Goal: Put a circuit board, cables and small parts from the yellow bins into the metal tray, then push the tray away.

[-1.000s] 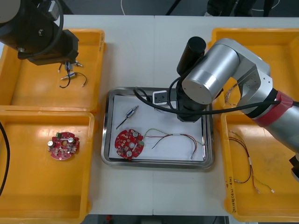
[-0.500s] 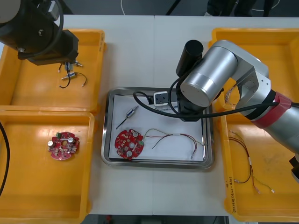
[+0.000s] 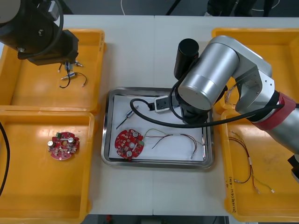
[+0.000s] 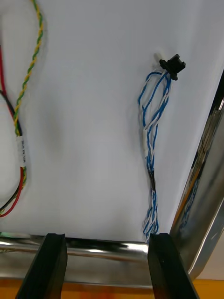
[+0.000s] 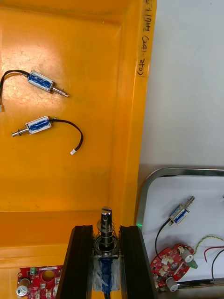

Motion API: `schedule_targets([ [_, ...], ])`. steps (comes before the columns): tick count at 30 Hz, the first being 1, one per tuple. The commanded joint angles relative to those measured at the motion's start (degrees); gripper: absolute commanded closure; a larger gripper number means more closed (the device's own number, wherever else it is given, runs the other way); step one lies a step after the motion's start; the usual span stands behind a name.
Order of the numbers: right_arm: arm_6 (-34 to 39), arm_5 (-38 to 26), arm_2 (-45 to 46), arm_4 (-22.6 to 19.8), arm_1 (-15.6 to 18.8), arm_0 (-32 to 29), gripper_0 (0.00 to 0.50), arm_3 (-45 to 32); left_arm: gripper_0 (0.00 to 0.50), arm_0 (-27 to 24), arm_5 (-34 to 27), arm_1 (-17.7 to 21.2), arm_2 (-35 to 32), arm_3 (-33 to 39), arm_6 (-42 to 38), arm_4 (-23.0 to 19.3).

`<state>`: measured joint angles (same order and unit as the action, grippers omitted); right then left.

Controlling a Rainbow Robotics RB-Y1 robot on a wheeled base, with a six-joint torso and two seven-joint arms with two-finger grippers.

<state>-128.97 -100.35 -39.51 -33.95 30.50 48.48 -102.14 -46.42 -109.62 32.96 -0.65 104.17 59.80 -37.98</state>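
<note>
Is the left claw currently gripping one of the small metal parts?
Yes, the left claw is clamped on a small metal part.

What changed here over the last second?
The right gripper, open, slid with its arm over the shiny metal tray, slightly toward the robot's left and back toward the robot. Unchanged: the left gripper shut on a small metal part above the far left yellow bin; the tray's round red circuit board and red and yellow cable.

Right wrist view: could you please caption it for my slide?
Right gripper, open, over the metal tray holding a blue and white cable.
</note>
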Motion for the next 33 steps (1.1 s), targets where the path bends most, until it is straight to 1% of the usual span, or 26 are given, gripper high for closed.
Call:
schedule_targets([
  [1, 1.0, -5.82, 5.23, 0.11, -0.44, 0.04, 0.0, -6.66, 0.498, 0.01, -0.38, 2.28, 0.65, 1.73, 4.27, 0.54],
  [5, 1.35, -9.65, 8.92, -1.3, -0.7, 0.04, 0.0, -9.3, 0.498, 0.01, -0.38, 2.28, 0.74, 1.73, 4.27, 0.36],
  [11, 2.32, -9.65, 16.04, -3.23, -2.64, 0.04, 0.0, -9.65, 0.498, 0.01, -0.38, 2.28, 0.74, 2.0, 4.19, -0.43],
  [13, 3.9, -9.65, 17.36, -3.23, -2.72, 0.04, 0.0, -9.65, 0.497, 0.01, -0.38, 2.19, 0.74, 2.26, 4.1, -0.87],
  [18, 11.02, -9.65, 21.66, -4.28, -2.55, 0.04, 0.0, -10.71, 0.497, 0.01, -0.38, 1.67, 0.74, 3.05, 3.92, -1.83],
  [21, 15.24, -9.65, 24.12, -4.72, -1.58, -0.05, 0.0, -12.38, 0.498, -0.08, -0.38, 1.14, 1.71, 3.84, 3.92, -2.01],
  [23, 16.56, -9.65, 25.09, -5.16, -0.7, -0.31, 0.0, -13.08, 0.497, -0.08, -0.38, 0.96, 2.59, 4.28, 3.83, -1.92],
  [30, 22.53, -9.65, 31.95, -10.35, 3.6, -4.44, 0.0, -13.96, 0.498, -0.16, -0.38, -0.79, 6.89, 6.83, 2.87, -1.57],
  [33, 22.88, -9.65, 34.41, -11.23, 5.27, -5.94, 0.0, -14.13, 0.497, -0.69, -0.38, -1.85, 8.56, 7.01, 2.43, -1.4],
])
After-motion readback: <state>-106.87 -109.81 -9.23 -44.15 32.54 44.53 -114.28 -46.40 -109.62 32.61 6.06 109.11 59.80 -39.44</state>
